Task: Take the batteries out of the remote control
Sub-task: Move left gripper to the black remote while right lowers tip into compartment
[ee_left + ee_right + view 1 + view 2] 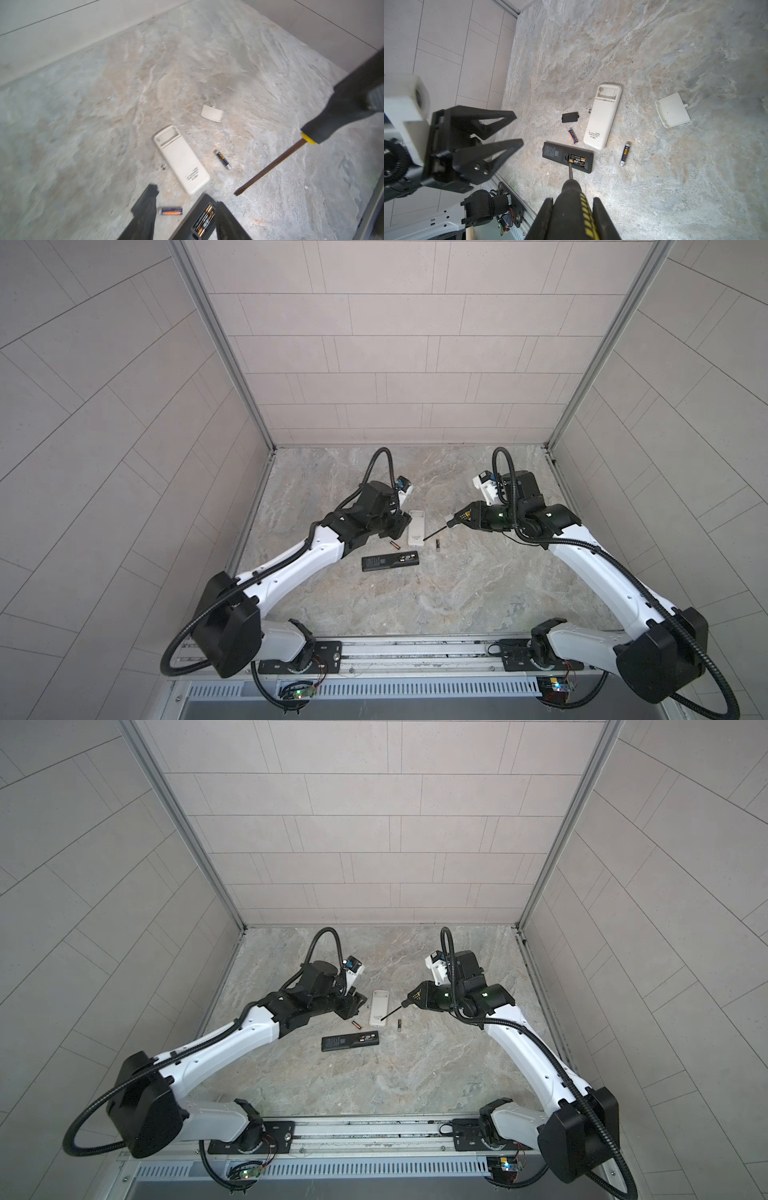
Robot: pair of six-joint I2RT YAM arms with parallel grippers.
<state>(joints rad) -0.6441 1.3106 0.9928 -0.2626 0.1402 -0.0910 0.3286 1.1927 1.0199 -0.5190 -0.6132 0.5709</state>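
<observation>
A black remote control [388, 562] [554, 152] lies with its compartment open and two batteries [577, 161] [204, 219] inside. Behind it lies a white remote [417, 527] [601, 122] with an empty open compartment. One loose battery [395, 546] [171, 211] lies to its left, another [437, 546] [625, 153] to its right. My left gripper [187, 196] [392, 526] hangs open over the left loose battery, holding nothing. My right gripper [572, 200] [469, 516] is shut on a black-and-yellow screwdriver [571, 191] [270, 168]. Its tip hangs above the table near the white remote's near end.
A small black cover [570, 117] lies left of the white remote. A white cover [672, 110] [212, 113] lies farther back on the marbled table [457, 601]. Tiled walls close off the back and both sides.
</observation>
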